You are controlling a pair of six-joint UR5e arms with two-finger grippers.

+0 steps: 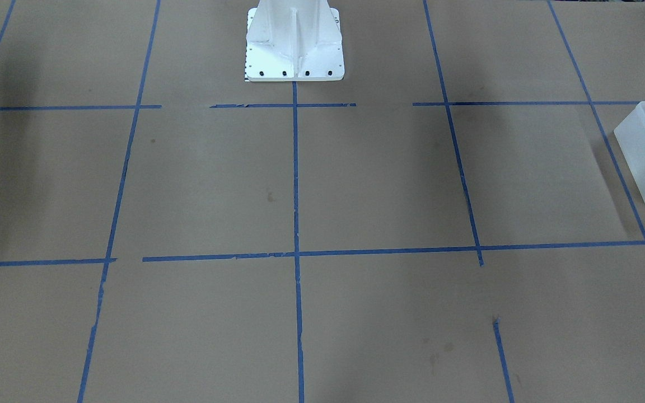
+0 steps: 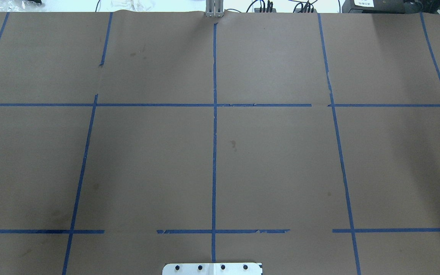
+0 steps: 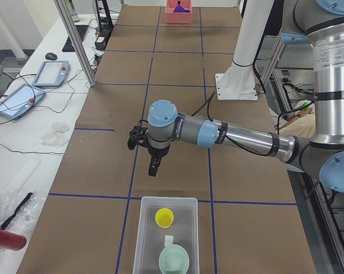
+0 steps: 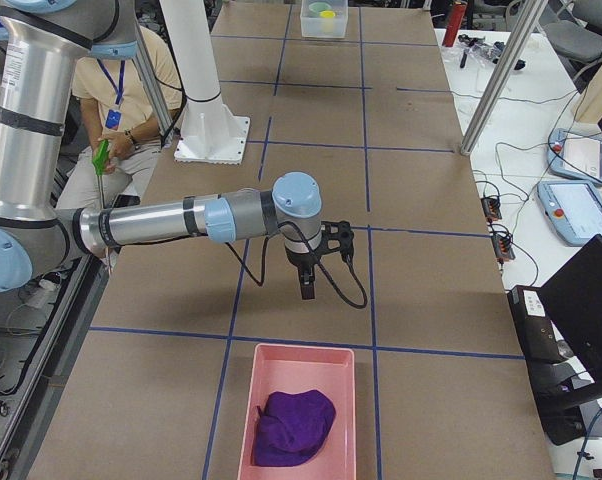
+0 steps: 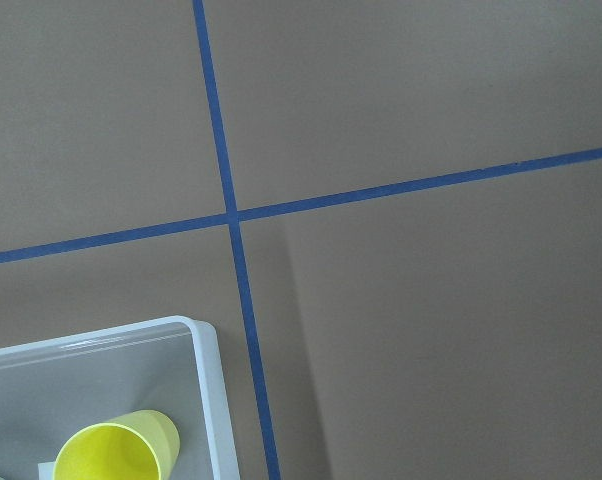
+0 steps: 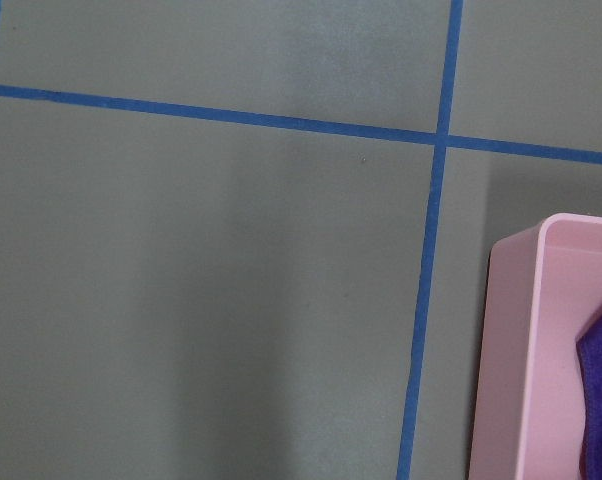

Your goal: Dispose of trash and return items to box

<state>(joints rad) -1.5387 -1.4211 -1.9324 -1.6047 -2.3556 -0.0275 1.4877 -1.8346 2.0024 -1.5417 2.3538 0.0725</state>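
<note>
The translucent white box (image 3: 146, 231) stands on the table near the camera in the exterior left view. The yellow cup (image 3: 164, 217) and the mint-green bowl (image 3: 174, 260) sit inside it. My left gripper (image 3: 153, 170) hangs above the table just beyond the box, empty and open. The left wrist view shows the box's corner (image 5: 203, 345) and the cup (image 5: 111, 456). My right gripper (image 4: 308, 290) hangs above the table short of a pink bin (image 4: 249, 420); it is open.
The pink bin holds a purple cloth (image 4: 295, 428) and also shows in the right wrist view (image 6: 516, 360). The white robot pedestal (image 1: 294, 45) stands at mid-table. A seated person (image 4: 106, 130) is behind the robot. A bench with tablets and cables runs along one side of the table.
</note>
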